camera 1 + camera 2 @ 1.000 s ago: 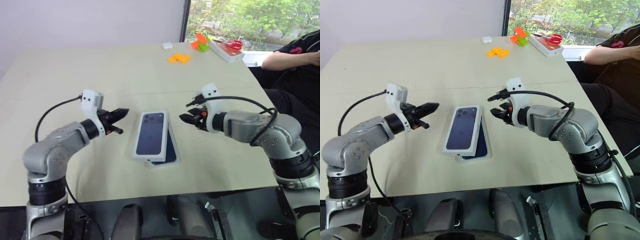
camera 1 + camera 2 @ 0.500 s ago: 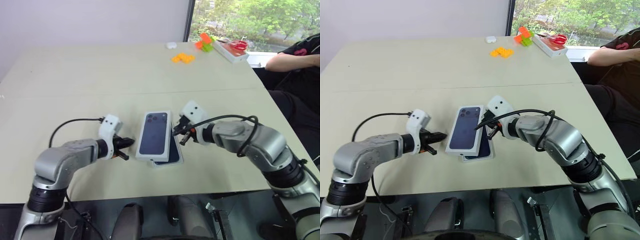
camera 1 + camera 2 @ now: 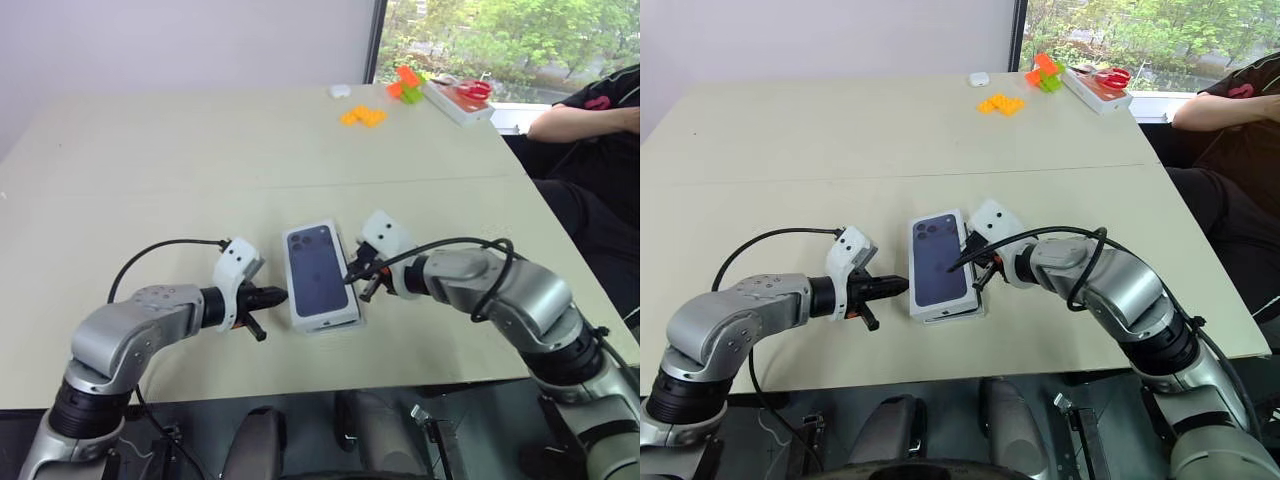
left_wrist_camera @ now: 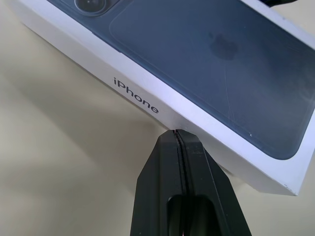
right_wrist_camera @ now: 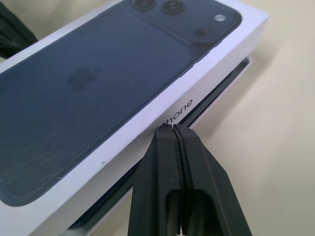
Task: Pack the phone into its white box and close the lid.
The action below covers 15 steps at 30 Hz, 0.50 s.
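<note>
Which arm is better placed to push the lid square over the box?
Right. Box edge still juts out under the lid on that side, and the shut right gripper meets the lid's wall there. The left gripper only braces.

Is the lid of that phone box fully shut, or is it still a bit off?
Not fully shut. The lid sits on the white box but skewed: on the right wrist view the box's edge sticks out beneath it.
</note>
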Motion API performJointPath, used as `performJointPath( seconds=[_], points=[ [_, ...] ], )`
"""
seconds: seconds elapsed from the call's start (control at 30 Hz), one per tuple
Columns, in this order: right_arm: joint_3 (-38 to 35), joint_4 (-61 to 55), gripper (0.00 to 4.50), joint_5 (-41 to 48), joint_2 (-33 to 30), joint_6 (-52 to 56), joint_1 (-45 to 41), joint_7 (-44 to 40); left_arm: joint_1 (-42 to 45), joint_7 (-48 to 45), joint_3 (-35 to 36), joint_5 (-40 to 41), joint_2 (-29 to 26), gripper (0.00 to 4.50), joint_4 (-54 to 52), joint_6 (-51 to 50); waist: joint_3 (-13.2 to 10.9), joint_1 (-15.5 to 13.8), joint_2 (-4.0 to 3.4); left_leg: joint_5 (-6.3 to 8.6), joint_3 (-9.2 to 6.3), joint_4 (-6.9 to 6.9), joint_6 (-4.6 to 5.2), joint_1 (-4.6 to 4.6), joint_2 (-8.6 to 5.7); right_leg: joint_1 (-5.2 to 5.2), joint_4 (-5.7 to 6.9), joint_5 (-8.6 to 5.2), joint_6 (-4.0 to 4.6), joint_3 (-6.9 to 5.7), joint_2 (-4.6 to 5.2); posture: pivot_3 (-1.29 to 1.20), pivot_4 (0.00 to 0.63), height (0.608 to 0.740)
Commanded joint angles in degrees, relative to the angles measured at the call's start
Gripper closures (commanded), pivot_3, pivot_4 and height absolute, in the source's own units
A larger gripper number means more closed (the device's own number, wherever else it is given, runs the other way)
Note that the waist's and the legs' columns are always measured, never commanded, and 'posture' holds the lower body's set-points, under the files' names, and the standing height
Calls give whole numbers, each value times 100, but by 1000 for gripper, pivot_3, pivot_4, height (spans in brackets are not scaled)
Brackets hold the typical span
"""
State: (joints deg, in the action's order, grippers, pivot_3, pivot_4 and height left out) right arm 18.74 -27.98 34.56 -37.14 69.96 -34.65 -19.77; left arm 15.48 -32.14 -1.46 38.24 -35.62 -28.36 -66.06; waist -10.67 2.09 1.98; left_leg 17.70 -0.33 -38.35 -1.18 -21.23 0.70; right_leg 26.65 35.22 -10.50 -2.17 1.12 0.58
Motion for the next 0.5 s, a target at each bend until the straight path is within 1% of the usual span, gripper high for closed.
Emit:
performJointPath(
  seconds=[0.03,0.5],
  points=[
    [-123,-355,4468,14,10,34,-12,-201,35,-138,-29,152,-8,4500,-263,76,0,4,0,0,0,0,0,0,0,0,0,0,0,0,0,0,150,739],
    [-220,-388,4468,-253,-12,224,191,-371,150,-239,-242,134,19,4500,-346,58,0,9,0,0,-1,0,0,0,-1,-1,1,1,0,0,0,0,150,739]
  ],
)
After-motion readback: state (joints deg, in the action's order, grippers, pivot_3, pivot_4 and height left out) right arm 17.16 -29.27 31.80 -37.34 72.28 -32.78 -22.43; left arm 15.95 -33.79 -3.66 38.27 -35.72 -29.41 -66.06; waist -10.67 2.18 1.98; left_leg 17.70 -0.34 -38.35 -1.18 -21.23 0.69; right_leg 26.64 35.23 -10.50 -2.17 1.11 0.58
